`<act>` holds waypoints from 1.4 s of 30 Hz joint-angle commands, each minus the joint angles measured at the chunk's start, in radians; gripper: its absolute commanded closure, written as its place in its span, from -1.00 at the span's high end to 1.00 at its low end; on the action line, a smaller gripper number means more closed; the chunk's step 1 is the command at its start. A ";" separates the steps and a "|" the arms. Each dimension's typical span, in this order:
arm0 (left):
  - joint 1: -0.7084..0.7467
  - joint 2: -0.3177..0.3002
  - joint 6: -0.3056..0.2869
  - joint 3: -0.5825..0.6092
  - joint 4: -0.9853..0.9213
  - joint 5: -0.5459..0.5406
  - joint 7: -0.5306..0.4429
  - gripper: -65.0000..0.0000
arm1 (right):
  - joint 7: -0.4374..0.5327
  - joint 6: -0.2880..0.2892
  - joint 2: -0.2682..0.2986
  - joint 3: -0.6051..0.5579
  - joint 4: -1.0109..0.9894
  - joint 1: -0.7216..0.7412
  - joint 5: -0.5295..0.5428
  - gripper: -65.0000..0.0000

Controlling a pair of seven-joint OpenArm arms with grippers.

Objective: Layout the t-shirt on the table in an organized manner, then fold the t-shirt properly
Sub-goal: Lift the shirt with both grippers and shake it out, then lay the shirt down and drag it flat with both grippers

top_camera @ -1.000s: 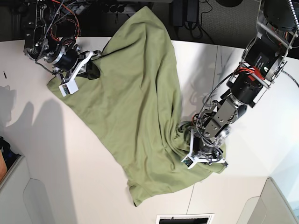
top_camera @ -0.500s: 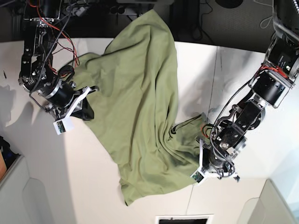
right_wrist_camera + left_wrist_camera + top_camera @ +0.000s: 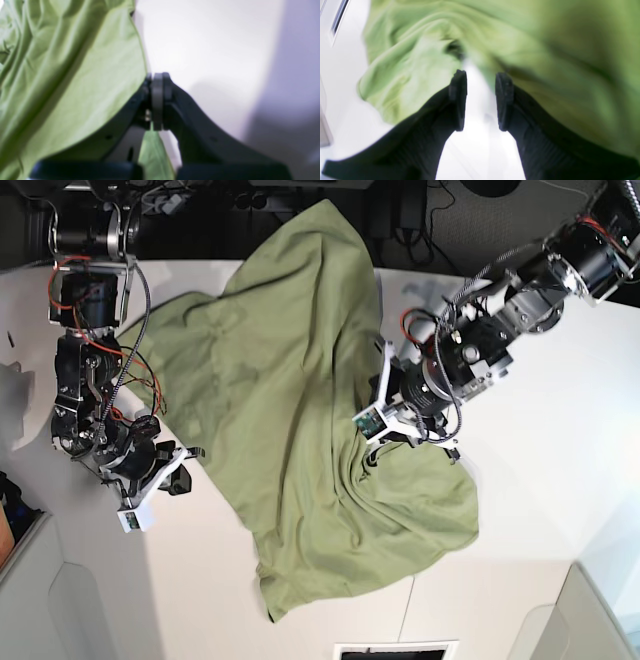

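Note:
The olive-green t-shirt lies crumpled across the white table, its top hanging over the far edge. My right gripper, on the left of the base view, is shut and empty above the table beside the shirt's left edge. In the right wrist view its fingers press together with the green t-shirt below and nothing between them. My left gripper hovers over the bunched folds at centre right. In the blurred left wrist view the left gripper stands open, with only white between the fingers and the t-shirt ahead.
Grey bins sit at the front left and front right corners. A dark slot lies at the front edge. Cables and dark equipment stand behind the table. A thin seam crosses the tabletop.
My right gripper has moved toward the front. My left arm has moved from the shirt's front right hem back toward its middle.

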 commanded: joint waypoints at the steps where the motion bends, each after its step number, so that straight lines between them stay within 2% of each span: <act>1: -0.003 -0.010 0.011 -0.011 0.026 0.018 -0.011 -0.37 | 0.025 0.012 0.008 -0.013 0.004 0.035 0.013 -1.00; 9: 0.070 -0.007 0.011 -0.011 -0.006 0.038 -0.023 -0.37 | 0.036 0.012 0.008 -0.177 0.000 0.038 -0.008 -1.00; 14: 0.069 -0.008 0.011 -0.011 -0.087 0.041 -0.043 -0.37 | 0.035 0.011 0.017 -0.233 0.000 0.012 -0.093 -1.00; 19: 0.068 -0.007 0.012 -0.012 -0.152 0.088 -0.096 -0.37 | 0.024 0.008 0.069 -0.233 0.003 -0.018 -0.077 -1.00; 23: 0.049 -0.007 0.011 -0.013 -0.191 0.093 -0.101 -0.37 | -0.002 0.008 0.114 -0.233 0.014 -0.060 -0.003 -1.00; 26: 0.007 -0.007 0.011 -0.013 -0.245 0.093 -0.113 -0.37 | -0.017 0.008 0.124 -0.233 0.060 -0.124 0.021 -1.00; 28: -0.029 -0.005 0.006 -0.013 -0.285 0.093 -0.118 -0.37 | -0.027 0.008 0.125 -0.233 0.116 -0.181 0.037 -1.00; 32: -0.110 0.023 -0.057 -0.013 -0.389 0.143 -0.147 -0.37 | -0.033 0.008 0.122 -0.233 0.259 -0.309 0.081 -1.00; 35: -0.170 0.060 -0.056 -0.013 -0.490 0.198 -0.187 -0.37 | -0.043 0.008 0.103 -0.233 0.360 -0.396 0.087 -1.00; 38: -0.234 0.103 -0.057 -0.013 -0.604 0.206 -0.205 -0.37 | -0.057 0.011 0.070 -0.233 0.432 -0.467 0.088 -1.00; 42: -0.317 0.167 -0.060 -0.013 -0.752 0.227 -0.240 -0.37 | -0.058 0.012 0.029 -0.235 0.470 -0.505 0.087 -1.00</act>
